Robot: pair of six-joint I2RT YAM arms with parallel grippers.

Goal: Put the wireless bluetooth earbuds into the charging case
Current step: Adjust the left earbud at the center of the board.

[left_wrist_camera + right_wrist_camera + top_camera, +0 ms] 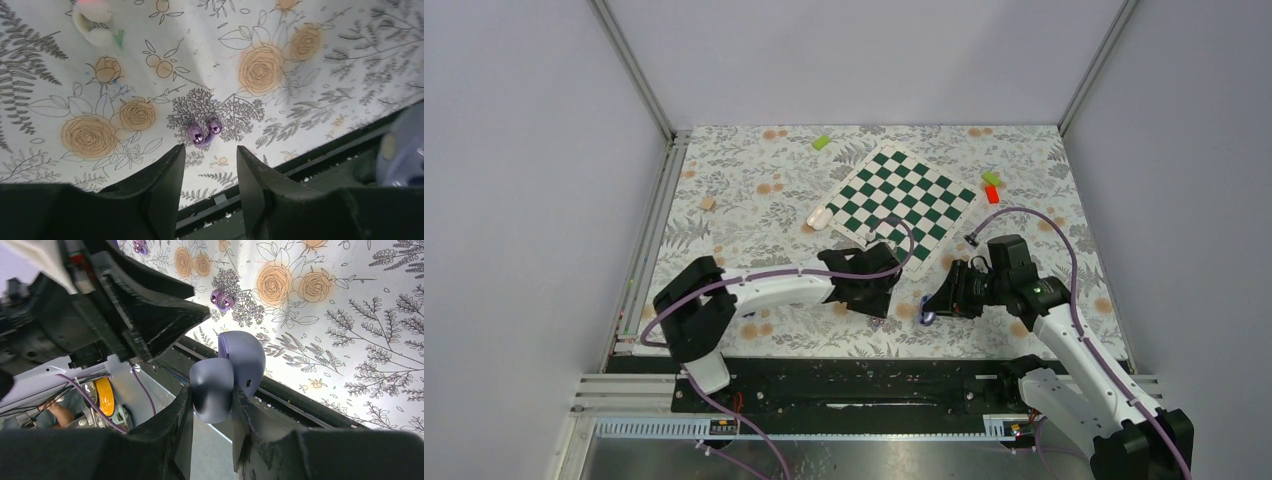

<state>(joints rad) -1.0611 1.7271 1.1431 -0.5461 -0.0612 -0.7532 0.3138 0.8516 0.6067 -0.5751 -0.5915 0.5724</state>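
Note:
Two tiny glossy purple earbuds [206,131] lie side by side on the floral cloth; they also show in the right wrist view [221,299]. My left gripper [209,152] is open and empty, its jaws just short of the earbuds; in the top view they show just below its finger tips. My right gripper [212,394] is shut on the lavender charging case [235,365], which is hinged open and held above the table's near edge. The case shows small in the top view [925,312], beside the right gripper [938,298], and at the left wrist view's right edge [402,145].
A green-and-white chessboard mat [902,200] lies at the back middle, with a white oval object [820,217] at its left corner. A green block [821,142], a green and red pair [991,186] and a tan block [708,203] lie around. A black rail [854,375] runs along the near edge.

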